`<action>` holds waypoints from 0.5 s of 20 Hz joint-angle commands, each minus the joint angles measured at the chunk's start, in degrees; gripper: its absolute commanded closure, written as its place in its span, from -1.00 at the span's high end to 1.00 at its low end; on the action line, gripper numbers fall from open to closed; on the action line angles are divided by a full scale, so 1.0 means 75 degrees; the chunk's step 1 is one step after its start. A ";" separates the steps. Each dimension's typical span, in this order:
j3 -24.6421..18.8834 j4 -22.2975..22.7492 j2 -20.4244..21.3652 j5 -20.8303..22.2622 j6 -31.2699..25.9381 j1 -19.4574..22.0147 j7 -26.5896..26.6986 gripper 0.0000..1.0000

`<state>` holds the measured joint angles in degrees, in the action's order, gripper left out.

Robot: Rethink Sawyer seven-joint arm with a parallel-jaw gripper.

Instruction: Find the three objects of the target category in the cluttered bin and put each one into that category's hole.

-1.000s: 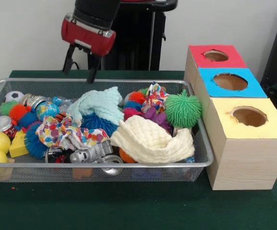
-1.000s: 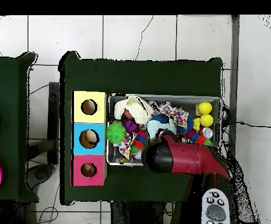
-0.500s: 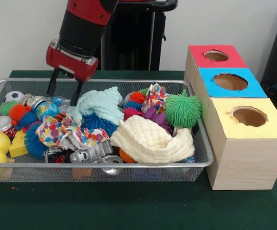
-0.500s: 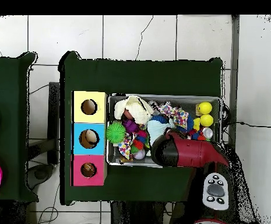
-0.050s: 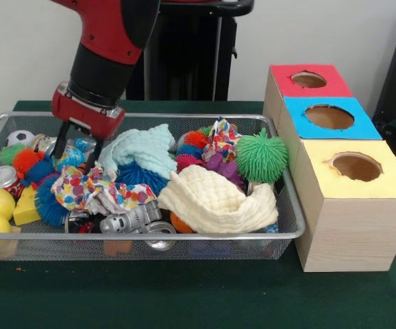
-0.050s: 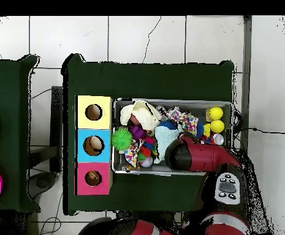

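while the gripper (image 5: 75, 150) hangs open and empty over a globe ball (image 5: 68, 157), cloth (image 5: 95, 190) lies close. risk: fingers snag it.

Wire-mesh metal bin (image 5: 184, 236); waffle-textured cream cloth (image 5: 215, 199); wood-grain boxes (image 5: 352, 236).

Green-topped table (image 5: 198, 301), white wall (image 5: 321, 31), white tile floor (image 6: 144, 40).

Cream cloth (image 5: 215, 199); mint cloth (image 5: 143, 152); green spiky ball (image 5: 261, 156); yellow-topped box (image 5: 359, 185).
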<state>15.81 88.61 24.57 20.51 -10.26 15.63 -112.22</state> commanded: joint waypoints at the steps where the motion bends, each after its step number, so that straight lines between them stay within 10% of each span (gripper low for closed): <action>1: -0.0363 -0.0776 -0.0867 0.0060 0.0271 0.0270 -0.0600 1.00; 10: -0.0571 -0.0408 -0.0937 -0.0223 -0.0154 0.0172 -0.0797 1.00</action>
<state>15.80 86.27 20.23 20.51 -9.95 16.49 -112.22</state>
